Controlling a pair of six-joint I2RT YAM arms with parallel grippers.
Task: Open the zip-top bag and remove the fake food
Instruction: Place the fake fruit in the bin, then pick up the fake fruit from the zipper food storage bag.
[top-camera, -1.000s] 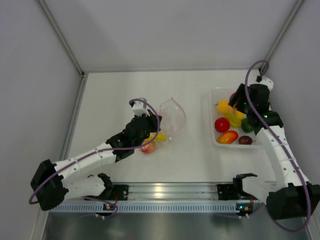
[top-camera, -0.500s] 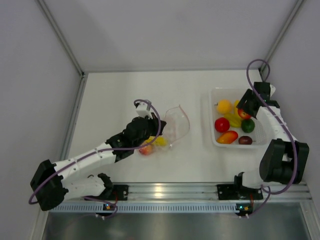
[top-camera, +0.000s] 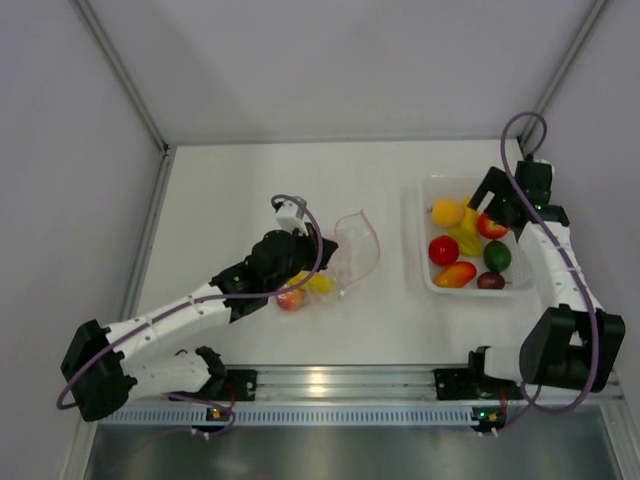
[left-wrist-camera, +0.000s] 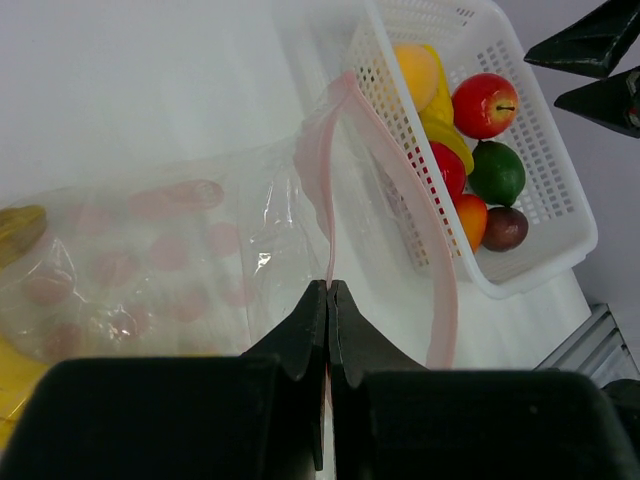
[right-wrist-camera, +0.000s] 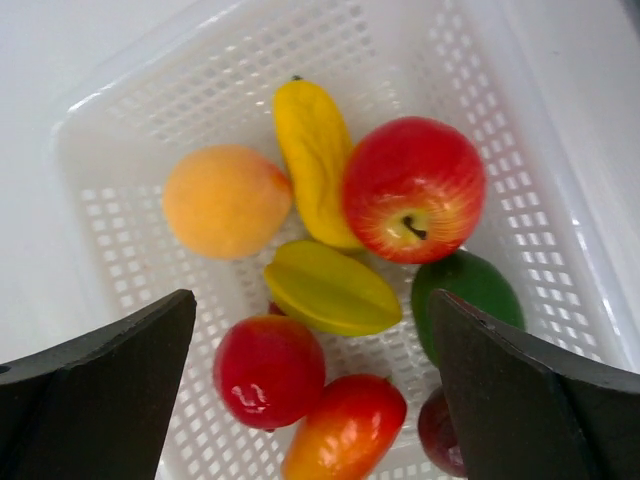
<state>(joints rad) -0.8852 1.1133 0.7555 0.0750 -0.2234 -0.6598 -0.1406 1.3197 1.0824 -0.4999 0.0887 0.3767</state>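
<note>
Grips zip-top bag (left-wrist-camera: 200, 250) by pink strip (left-wrist-camera: 440, 280) with left tool (left-wrist-camera: 327, 300), mid-frame. Holds right tool (right-wrist-camera: 315, 350) wide, empty, above white basket (right-wrist-camera: 560, 250) of fake food (right-wrist-camera: 412, 190), right side.

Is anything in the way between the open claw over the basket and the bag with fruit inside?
Nothing visible blocks it. The right gripper hangs open over the basket, and only bare table lies between the basket and the bag. The left gripper pinches the bag's edge, its mouth open toward the basket.
</note>
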